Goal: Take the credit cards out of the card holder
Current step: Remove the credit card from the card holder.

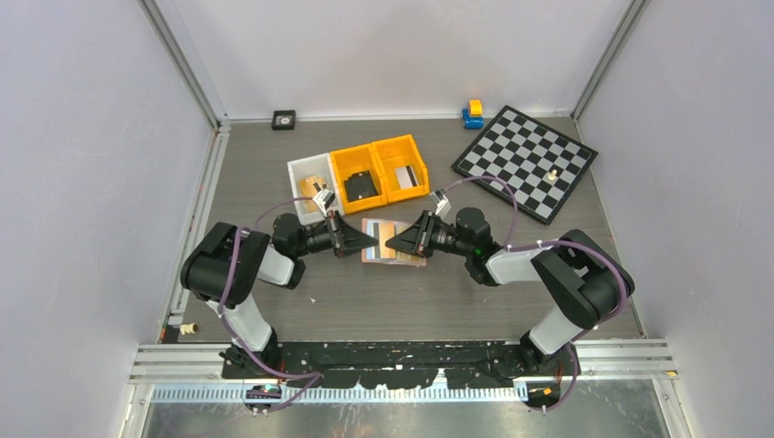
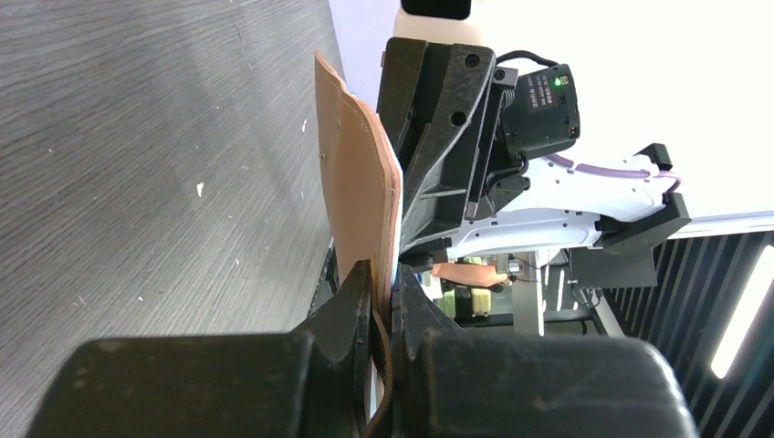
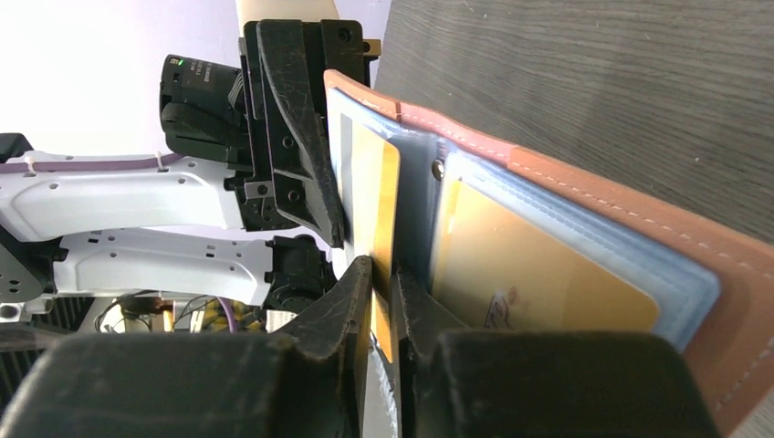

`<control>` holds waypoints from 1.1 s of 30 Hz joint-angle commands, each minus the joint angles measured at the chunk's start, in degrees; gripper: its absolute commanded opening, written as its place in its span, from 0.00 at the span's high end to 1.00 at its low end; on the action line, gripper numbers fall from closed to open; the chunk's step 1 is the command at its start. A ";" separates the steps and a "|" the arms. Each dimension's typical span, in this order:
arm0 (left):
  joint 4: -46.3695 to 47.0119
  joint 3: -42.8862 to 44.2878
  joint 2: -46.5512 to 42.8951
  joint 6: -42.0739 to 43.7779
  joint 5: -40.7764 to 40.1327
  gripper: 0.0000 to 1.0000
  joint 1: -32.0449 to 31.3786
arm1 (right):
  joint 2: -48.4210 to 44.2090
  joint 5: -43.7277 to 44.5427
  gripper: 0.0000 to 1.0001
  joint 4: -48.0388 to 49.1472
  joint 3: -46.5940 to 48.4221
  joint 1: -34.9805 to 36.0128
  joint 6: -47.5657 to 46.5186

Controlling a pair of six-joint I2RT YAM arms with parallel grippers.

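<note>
The tan card holder is held open between my two grippers, lifted off the table. My left gripper is shut on the edge of its leather cover; it also shows in the top view. My right gripper is shut on a gold credit card that sticks out of a clear pocket; it also shows in the top view. A second gold card sits in the other clear pocket. The brown cover runs along the right.
Two orange bins and a white bin stand just behind the card holder; one holds a black item, another a pale striped flat piece. A chessboard lies back right. A blue-yellow toy and a small black square sit at the back wall.
</note>
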 commanded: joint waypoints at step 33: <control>4.57 -3.97 -10.07 0.84 -0.81 1.00 4.67 | -2.33 -0.13 0.89 4.53 -1.31 -0.33 0.41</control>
